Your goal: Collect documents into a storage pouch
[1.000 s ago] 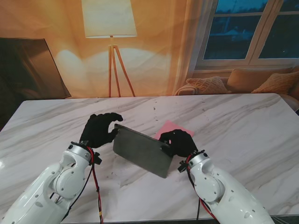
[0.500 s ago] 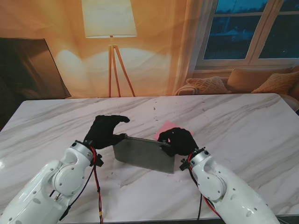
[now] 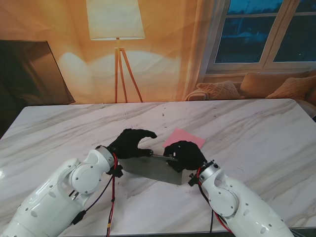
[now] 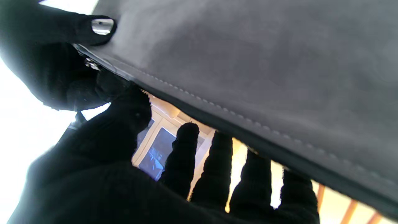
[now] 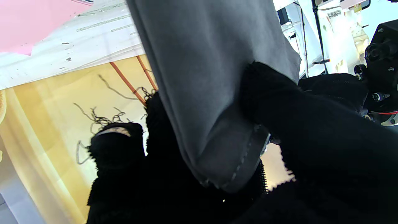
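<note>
A grey fabric pouch stands on its long edge on the marble table, in front of me. My right hand is shut on its upper right corner; the right wrist view shows the fabric pinched between thumb and fingers. My left hand hovers at the pouch's top edge with fingers spread. In the left wrist view those fingers sit just off the stitched zipper edge, not clamped on it. A pink document lies flat just beyond the pouch, also seen in the right wrist view.
Bare marble stretches to both sides of the hands and toward the far edge. Beyond the table stand a floor lamp, a dark panel on the left, and a sofa with cushions under a window.
The pouch has turned from a steeper slant to a gentler one. My left hand slid right along its top edge toward the right hand, which kept its hold.
</note>
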